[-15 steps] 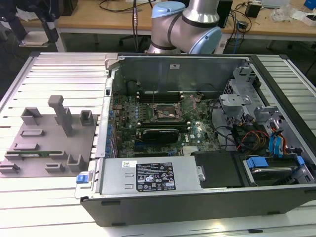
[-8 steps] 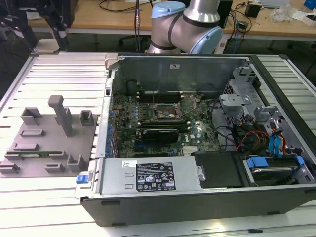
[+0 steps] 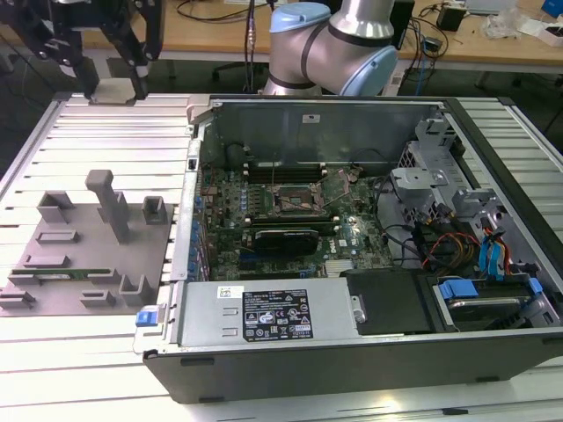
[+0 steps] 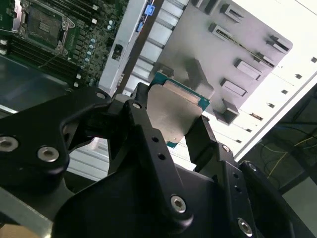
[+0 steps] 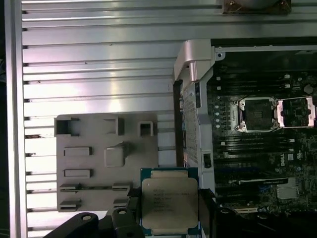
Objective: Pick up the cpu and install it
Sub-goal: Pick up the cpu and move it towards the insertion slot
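Gripper (image 4: 171, 119) holds cpu (image 5: 170, 201), prob. clear of grey fixture (image 5: 99, 166).

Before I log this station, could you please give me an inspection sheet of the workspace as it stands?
Surface: ribbed aluminium table, carrying a grey plastic fixture tray and an open black computer case.
Job's things: flat square silver-topped cpu, held clear of the tray; the motherboard's silver socket frame stands open.
Clutter: narrow green memory stick lying in the tray.
Grippers: black end effector, shut on the cpu's opposite edges.
Cables: coloured wires inside the case; dark loose cables on the desk behind.
Surroundings: silver and blue robot arm; wooden desk beyond the table.
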### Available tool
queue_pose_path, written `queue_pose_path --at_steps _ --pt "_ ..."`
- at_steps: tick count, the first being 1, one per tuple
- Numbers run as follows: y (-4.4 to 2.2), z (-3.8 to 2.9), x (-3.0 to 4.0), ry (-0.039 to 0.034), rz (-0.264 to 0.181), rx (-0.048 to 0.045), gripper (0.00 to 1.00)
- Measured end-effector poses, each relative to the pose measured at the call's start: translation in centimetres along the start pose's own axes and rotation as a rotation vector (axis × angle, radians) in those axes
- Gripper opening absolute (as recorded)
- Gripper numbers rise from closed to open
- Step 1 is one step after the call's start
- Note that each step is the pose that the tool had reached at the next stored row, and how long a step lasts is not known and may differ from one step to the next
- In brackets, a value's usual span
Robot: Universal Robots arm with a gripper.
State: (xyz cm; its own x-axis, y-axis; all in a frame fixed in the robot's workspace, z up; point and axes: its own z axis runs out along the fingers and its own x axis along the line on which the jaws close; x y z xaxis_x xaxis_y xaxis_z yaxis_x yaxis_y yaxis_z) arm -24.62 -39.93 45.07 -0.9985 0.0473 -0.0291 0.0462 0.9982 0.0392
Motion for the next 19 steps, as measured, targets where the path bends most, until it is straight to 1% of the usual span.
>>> queue_pose_path --at_steps 1,4,5,6,13,15,19 --pt "0.01 0.20 -0.41 -0.0001 0.000 0.0003 0.55" --pt "0.03 0.51 -1.10 -0.0001 0.000 0.0014 0.55" --pt "0.05 0.71 -1.58 0.0000 0.000 0.0022 0.55" --pt "0.06 0.83 -1.88 -0.0001 0.000 0.0023 0.55" --pt "0.13 1.49 -3.91 -0.0002 0.000 0.0027 0.55" --pt "0.17 1.77 -4.93 -0.0001 0.000 0.0029 0.55" --pt "0.21 2.10 -6.26 -0.0002 0.000 0.0028 0.55"
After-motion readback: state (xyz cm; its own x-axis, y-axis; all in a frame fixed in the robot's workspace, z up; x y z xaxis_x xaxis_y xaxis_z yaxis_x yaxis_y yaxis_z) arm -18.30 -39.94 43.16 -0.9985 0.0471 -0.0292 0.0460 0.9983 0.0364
